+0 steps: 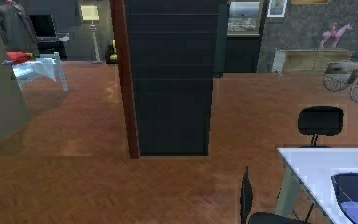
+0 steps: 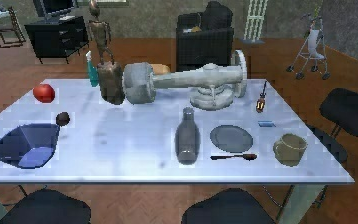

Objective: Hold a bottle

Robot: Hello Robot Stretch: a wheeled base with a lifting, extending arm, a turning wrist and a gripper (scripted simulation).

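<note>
A grey bottle [image 2: 188, 135] stands upright near the middle of the pale table [image 2: 127, 140] in the arm side view. It is between a blue bowl [image 2: 24, 145] on the left and a grey plate [image 2: 231, 137] on the right. A small teal thing [image 2: 92, 70], perhaps another bottle, stands at the table's far side beside a wooden figure [image 2: 102, 55].
Also on the table are a large grey dumbbell [image 2: 187, 78], a red ball [image 2: 44, 93], a mug [image 2: 289, 149] and a spoon [image 2: 234, 157]. Black chairs [image 2: 227, 208] stand along its near side. In the forward view a dark pillar [image 1: 167, 75] rises ahead, with the table corner [image 1: 322, 170] and a black chair [image 1: 320, 123] on the right.
</note>
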